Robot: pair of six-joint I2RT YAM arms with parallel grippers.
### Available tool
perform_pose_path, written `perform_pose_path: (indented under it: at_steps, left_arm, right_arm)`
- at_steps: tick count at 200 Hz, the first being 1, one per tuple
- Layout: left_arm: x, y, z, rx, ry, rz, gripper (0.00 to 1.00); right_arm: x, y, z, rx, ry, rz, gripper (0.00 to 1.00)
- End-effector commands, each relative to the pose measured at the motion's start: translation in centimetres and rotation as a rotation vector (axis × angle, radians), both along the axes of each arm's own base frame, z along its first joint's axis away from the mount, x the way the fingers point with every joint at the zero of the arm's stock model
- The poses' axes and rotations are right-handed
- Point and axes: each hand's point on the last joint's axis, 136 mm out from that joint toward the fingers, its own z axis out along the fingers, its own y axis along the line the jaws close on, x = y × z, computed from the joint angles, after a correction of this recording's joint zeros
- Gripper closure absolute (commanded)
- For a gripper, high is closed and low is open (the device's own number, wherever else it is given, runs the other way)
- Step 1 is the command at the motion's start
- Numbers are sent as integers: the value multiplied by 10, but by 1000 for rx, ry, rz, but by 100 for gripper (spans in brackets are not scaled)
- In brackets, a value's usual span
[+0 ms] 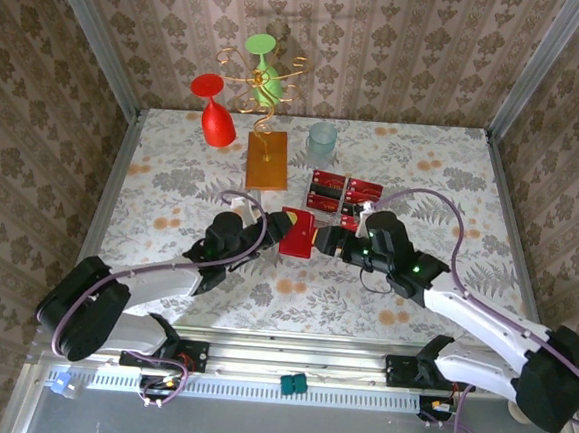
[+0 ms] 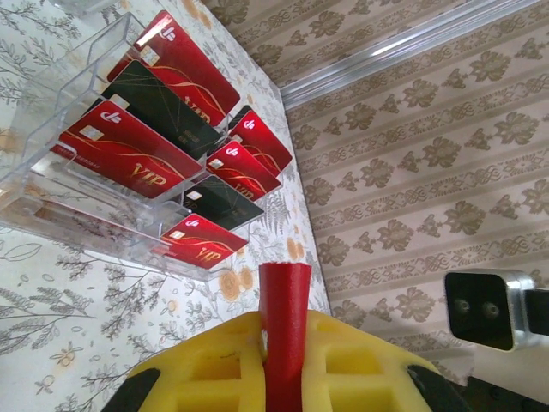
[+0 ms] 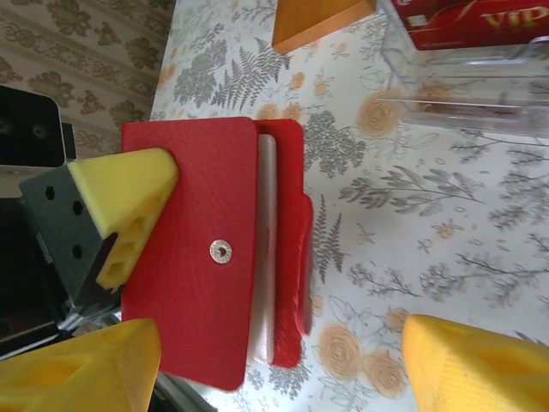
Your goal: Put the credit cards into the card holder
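Note:
The card holder (image 1: 296,231), a plain red folding wallet, is held in the air over the table's middle, with my left gripper (image 1: 271,231) shut on its left side. In the left wrist view the yellow fingers (image 2: 214,360) pinch its red edge (image 2: 285,292). The right wrist view shows it (image 3: 197,283) slightly parted, with a pale pocket (image 3: 268,257) inside. My right gripper (image 3: 283,369) stands open at its right side, one fingertip (image 3: 480,365) well clear. Several red credit cards (image 1: 324,191) (image 2: 129,150) sit in the clear tray (image 1: 355,210) behind.
An orange wooden block (image 1: 267,160) lies behind the wallet. A red goblet (image 1: 215,115), a green goblet (image 1: 266,74) on a gold wire stand and a pale cup (image 1: 322,137) stand at the back. Walls close in on three sides.

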Motion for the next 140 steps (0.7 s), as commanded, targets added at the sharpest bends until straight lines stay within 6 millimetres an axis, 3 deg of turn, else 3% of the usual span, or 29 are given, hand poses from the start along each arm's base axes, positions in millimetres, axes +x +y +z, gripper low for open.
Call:
perform_pose_path:
  at_steps: [1,37,71,140]
  left_arm:
    - [6,-6,42,-137,-67,-4,100]
    - [9,-7,55,-207,-74,0,100]
    - [11,-9,63,-253,-75,2,100]
    - [15,-15,75,-342,-85,-8,100]
  right_arm:
    - [18,17,30,100,-54,8,32]
    - [39,11,25,141,-59,-42,47]
    - [46,2,22,187,-64,-65,62]
    - [41,8,23,268,-44,-2,67]
